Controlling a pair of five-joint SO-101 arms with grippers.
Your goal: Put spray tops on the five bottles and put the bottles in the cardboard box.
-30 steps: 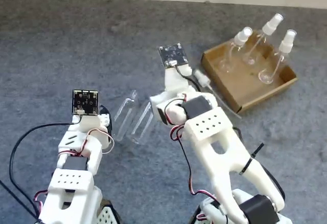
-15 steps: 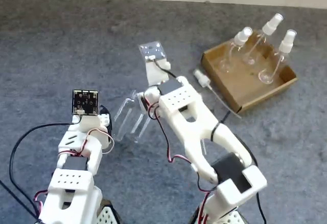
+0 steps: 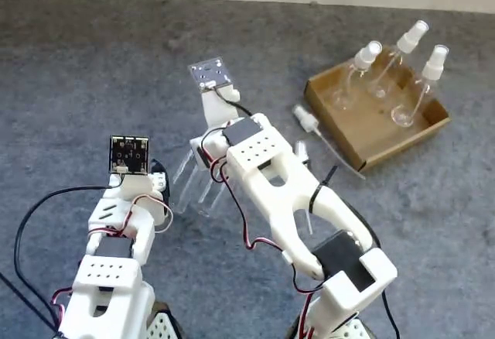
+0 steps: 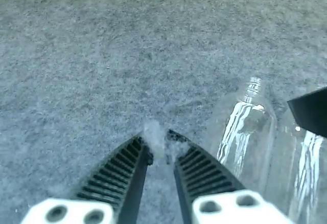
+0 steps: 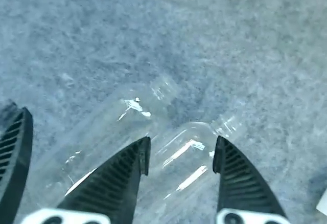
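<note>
Grey, felt-like table [image 3: 85, 60] under everything. Across its middle, the right arm [image 3: 286, 200], stretched forward from the near edge. Beside it, the left arm [image 3: 116, 231], tucked close to that same edge.

Toward the far right, the cardboard box [image 3: 363, 152], open-topped, with three capped bottles [image 3: 387, 72] leaning inside, spray tops poking over the rim.

Between the two arms, lying on their sides just beside each other, two bare bottles with no tops on, necks pointing away from the arms: the left bottle [image 3: 184, 170] and the right bottle [image 3: 214, 192].

Over the right bottle, the right hand [image 5: 182, 143], half open, one finger on each side of the shoulder below the neck; contact with the plastic impossible to judge.

Just left of the left bottle, the left hand [image 4: 158, 141], low over the table, fingers barely parted and holding nothing.

Smallest of all, a loose spray top [image 3: 307, 120] flat on the table just beside the box's near-left wall — thin dip tube trailing along that wall.
</note>
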